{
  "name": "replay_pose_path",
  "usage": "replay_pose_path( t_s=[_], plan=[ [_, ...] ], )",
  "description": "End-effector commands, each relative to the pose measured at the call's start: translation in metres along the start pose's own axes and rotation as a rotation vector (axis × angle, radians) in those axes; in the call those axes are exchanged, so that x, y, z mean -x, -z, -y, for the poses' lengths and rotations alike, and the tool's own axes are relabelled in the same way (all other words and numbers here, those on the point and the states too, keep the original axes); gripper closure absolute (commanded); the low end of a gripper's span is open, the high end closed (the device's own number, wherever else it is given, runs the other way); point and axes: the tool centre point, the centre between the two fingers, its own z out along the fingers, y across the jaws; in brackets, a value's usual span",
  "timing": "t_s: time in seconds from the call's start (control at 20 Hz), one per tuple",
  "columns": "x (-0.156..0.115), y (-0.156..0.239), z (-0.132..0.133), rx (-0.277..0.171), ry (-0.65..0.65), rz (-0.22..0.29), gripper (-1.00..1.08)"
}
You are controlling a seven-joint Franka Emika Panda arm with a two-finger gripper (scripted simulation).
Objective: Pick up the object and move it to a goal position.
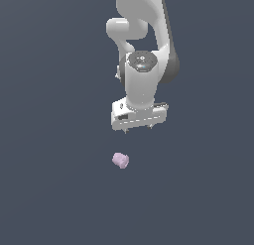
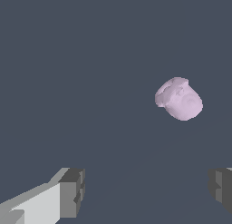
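Smooth white arm (image 1: 144, 50), jaws spread wide and holding nothing, grey blocky fingertips (image 2: 72, 191), lumpy pale pink-lilac stub (image 1: 120, 160) roughly cylindrical, lying on matte slate counter (image 1: 49, 189), just beyond the jaws, untouched

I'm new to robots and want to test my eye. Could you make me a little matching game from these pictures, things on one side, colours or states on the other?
Things:
1. stub
2. arm
3. tool
4. floor

Colours or states:
A. open, holding nothing
B. dark blue-grey
C. pale pink-lilac, lying apart from the tool
D. white, with a dark round cap

Pairs: 1-C, 2-D, 3-A, 4-B

In the wrist view the tool's two grey fingers stand wide apart, with the stub beyond them.
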Motion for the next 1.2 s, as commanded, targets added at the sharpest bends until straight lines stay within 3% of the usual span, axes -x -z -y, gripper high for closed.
replay_pose_path(
  t_s=[0.0, 1.15],
  plan=[
    [-0.004, -0.004, -0.004, 0.003, 0.046, 0.001, -0.92],
    [-0.05, -0.059, -0.064, 0.023, 0.613, 0.016, -0.92]
  ],
)
